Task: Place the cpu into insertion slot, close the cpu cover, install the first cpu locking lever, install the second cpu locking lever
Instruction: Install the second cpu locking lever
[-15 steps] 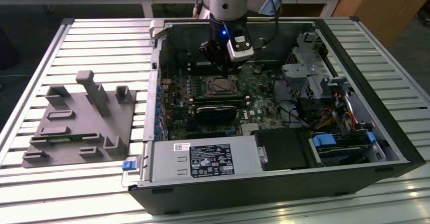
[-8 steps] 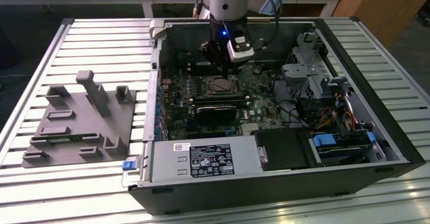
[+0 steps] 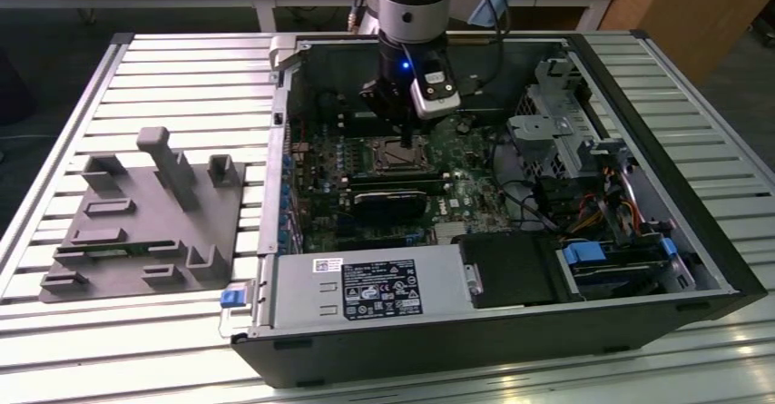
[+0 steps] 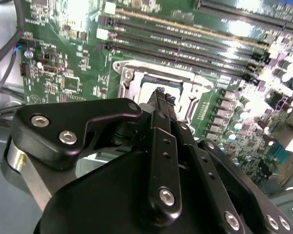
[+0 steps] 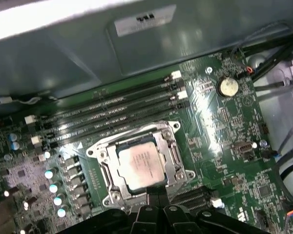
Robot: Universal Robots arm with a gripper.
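Cpu: we saw the cpu (image 5: 142,165) lying flat in the insertion slot (image 5: 103,168), silvery top up, with the metal cover frame around it, in the middle of the green motherboard (image 5: 219,141).
Gripper: the gripper (image 4: 163,97) hung directly over the slot, fingers pressed together with nothing between them; whether the tips touched the chip we could not tell.
Position in case: in the exterior view the gripper (image 3: 406,141) stood deep inside the open computer case (image 3: 485,349), at its far half.
Handling: we judged the chip light, stiff and thin, with a smooth top that could slip; the underside is probably delicate, so the side edges are the place for holding.
Edges: the frame rim sat close on all four sides of the chip.
Open room: the memory slots (image 5: 117,117) ran just beside the socket; free space was mostly above.
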